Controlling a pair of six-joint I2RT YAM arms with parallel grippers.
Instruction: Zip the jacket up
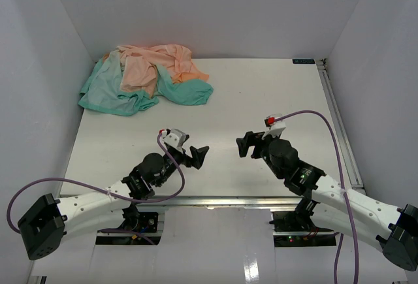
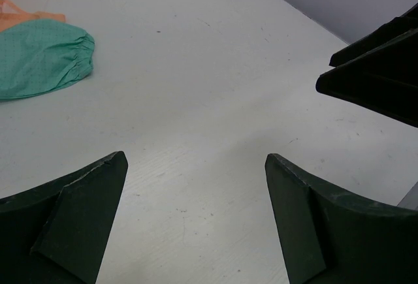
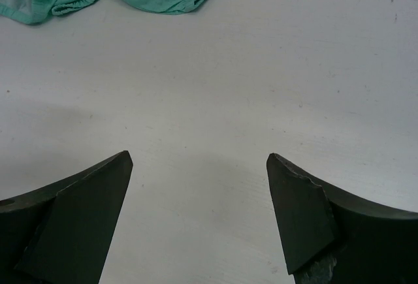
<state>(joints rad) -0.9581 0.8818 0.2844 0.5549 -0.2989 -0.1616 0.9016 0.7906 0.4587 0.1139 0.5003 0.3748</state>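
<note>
Opening stage, before any contact is made. The jacket (image 1: 145, 78) is shown crumpled in a heap at about 10 o'clock on the table (image 1: 274, 94); its zipper cannot be made out. The left gripper (image 1: 199, 155) and right gripper (image 1: 243, 147) are shown spread wide and empty near 6 o'clock, well apart from the fabric. A reach toward 10 o'clock is judged necessary next, so that the garment can be spread and the zipper ends found.

The jacket (image 1: 147, 78), peach-orange and teal, lies crumpled in a heap at the table's far-left corner.
</note>
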